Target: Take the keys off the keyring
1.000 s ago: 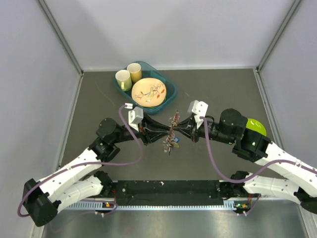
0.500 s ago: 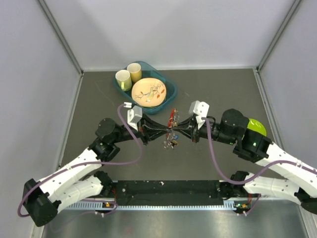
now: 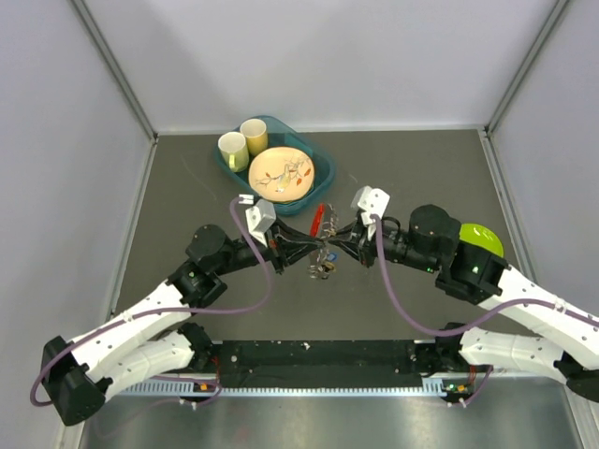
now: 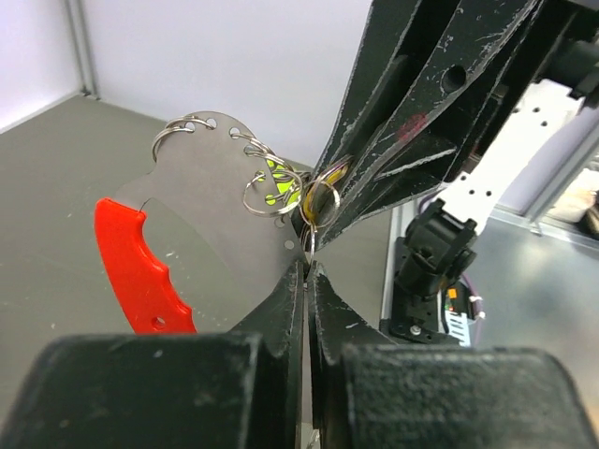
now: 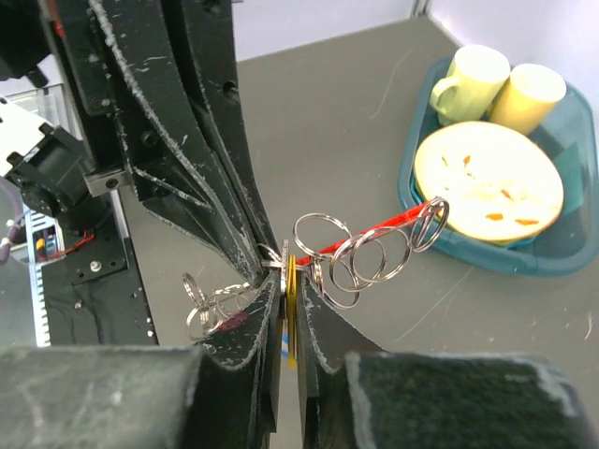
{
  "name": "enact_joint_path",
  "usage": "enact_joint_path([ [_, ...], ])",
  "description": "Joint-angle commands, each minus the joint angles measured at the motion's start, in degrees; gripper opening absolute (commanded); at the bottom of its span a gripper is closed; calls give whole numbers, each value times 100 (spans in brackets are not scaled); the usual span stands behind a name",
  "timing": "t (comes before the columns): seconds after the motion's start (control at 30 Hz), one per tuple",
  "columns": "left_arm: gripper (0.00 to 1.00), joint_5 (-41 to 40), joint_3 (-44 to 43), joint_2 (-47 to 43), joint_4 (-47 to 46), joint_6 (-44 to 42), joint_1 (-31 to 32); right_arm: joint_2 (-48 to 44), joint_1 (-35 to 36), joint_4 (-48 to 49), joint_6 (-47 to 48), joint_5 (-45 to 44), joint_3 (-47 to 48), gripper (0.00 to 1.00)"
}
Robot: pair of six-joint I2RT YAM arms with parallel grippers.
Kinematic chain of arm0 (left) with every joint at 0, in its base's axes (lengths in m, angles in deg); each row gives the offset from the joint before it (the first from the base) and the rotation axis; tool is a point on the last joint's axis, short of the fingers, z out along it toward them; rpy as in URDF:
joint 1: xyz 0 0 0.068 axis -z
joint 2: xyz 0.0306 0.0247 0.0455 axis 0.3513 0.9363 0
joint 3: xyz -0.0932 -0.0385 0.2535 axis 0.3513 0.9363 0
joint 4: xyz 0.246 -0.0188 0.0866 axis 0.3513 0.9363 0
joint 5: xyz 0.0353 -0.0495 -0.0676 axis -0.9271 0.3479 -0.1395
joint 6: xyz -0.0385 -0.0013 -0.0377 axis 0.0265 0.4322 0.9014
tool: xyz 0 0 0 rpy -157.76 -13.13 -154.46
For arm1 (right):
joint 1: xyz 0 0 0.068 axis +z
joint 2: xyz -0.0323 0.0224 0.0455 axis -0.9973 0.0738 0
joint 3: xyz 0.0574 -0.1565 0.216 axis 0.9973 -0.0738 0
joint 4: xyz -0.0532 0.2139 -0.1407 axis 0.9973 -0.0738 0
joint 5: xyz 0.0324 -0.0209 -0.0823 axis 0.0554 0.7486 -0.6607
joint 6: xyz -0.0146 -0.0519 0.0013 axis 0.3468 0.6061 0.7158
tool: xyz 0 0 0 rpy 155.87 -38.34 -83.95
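Both grippers meet tip to tip over the middle of the table. My left gripper is shut on a thin ring at the edge of the keyring. The keyring is a grey metal plate with a red curved clip and several split rings. My right gripper is shut on a yellow-headed key, with a blue edge beside it. More rings and keys dangle below the fingertips. The bunch is held above the table.
A teal tray at the back holds two yellow cups and a patterned plate; it also shows in the right wrist view. A lime-green plate lies partly under the right arm.
Both grippers have stayed in nearly the same place with the bunch. The red clip has swung up toward the tray, and the dangling keys hang shorter.
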Motion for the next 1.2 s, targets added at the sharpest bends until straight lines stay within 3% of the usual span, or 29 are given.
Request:
enact_joint_path([
  [0.0, 0, -675, -210, -199, 304, -527, 192, 127, -15, -292, -170, -452, 359, 1],
  [0.2, 0, -1239, -227, -260, 612, -809, 262, 320, -15, -450, -249, -505, 420, 0],
  [0.33, 0, -1476, -184, -348, 648, -932, 280, 443, -6, -582, -276, -557, 526, 10],
  [0.4, 0, -1511, -166, -366, 674, -958, 271, 478, -6, -583, -241, -566, 518, 0],
  [1.17, 0, -2065, -219, -155, 858, -1275, 605, 1032, -15, -574, -363, -118, 1150, 0],
])
